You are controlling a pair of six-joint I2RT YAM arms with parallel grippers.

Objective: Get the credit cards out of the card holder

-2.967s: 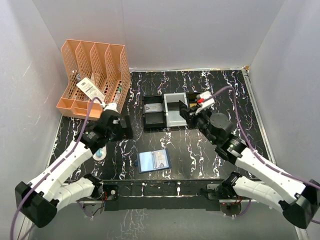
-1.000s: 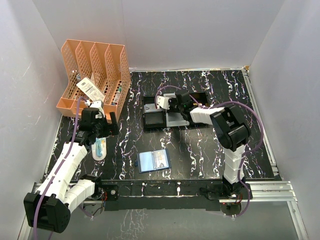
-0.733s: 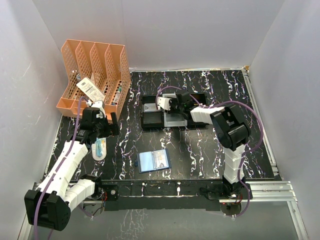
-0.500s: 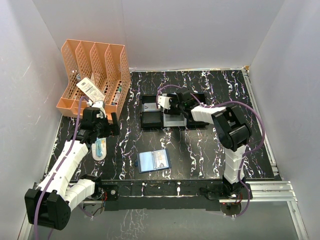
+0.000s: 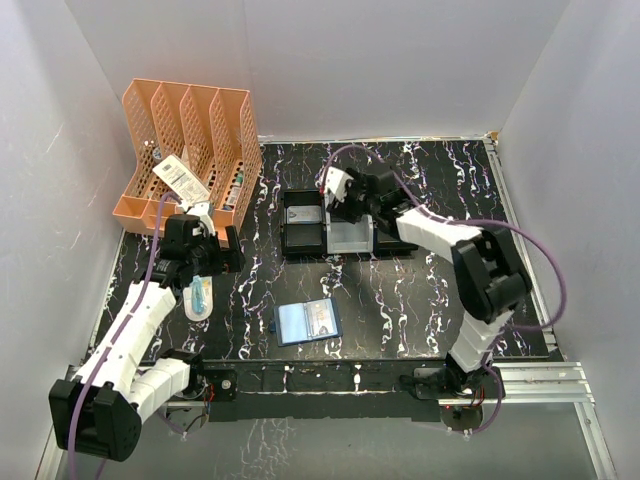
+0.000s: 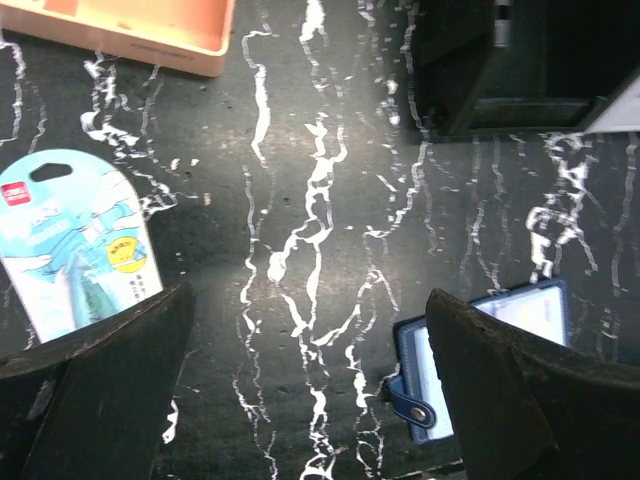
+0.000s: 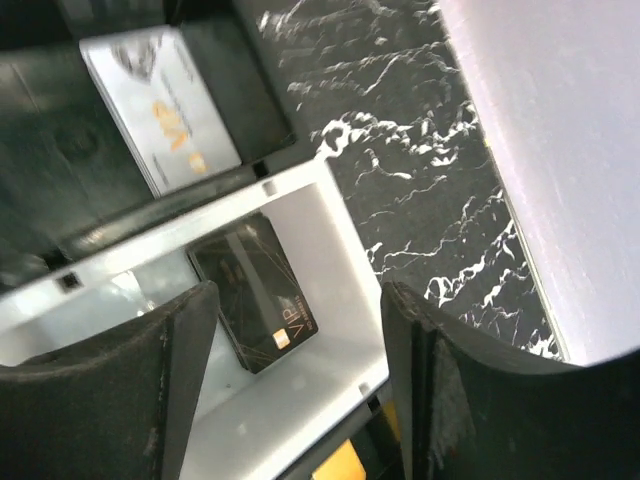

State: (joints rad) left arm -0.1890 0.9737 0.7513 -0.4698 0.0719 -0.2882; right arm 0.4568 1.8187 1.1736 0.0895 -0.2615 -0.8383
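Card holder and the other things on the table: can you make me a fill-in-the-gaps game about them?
1. The card holder lies ___, its inner faces showing.
2. The silver card lies in a tray coloured ___.
3. The right claw holds ___.
4. The file rack is coloured ___.

Missing words: open; black; nothing; orange.

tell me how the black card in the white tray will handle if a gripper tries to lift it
The black card looks thin and rigid, so it is probably very light and will keep its shape. It lies flat in the white tray, so it may slide on the smooth plastic rather than lift. Its glossy face hints at a slippery grip.
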